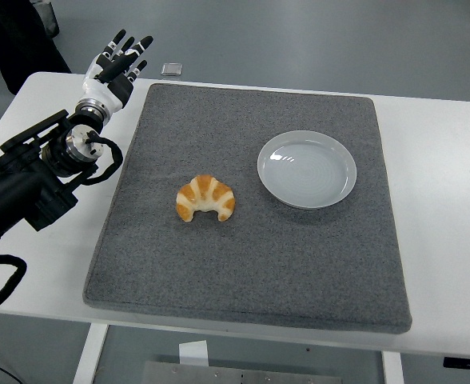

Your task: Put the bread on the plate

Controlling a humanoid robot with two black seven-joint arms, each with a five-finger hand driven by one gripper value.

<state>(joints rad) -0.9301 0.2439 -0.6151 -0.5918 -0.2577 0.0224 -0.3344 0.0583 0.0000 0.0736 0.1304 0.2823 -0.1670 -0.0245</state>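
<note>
Black left hand (117,68) fingers (120,38) spread, empty, croissant (205,198) untouched

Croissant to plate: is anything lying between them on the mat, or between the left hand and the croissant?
Nothing visible. Only bare grey mat lies between the croissant and the empty plate, and likewise between the open left hand and the croissant.

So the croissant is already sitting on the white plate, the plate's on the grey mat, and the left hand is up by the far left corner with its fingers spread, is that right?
Not quite. The croissant is not on the white plate; it lies on the grey mat to the plate's left, apart from it, and the plate is empty. The rest holds: the plate is on the mat, and the left hand is by the far left corner, fingers spread. The head view shows this.
</note>
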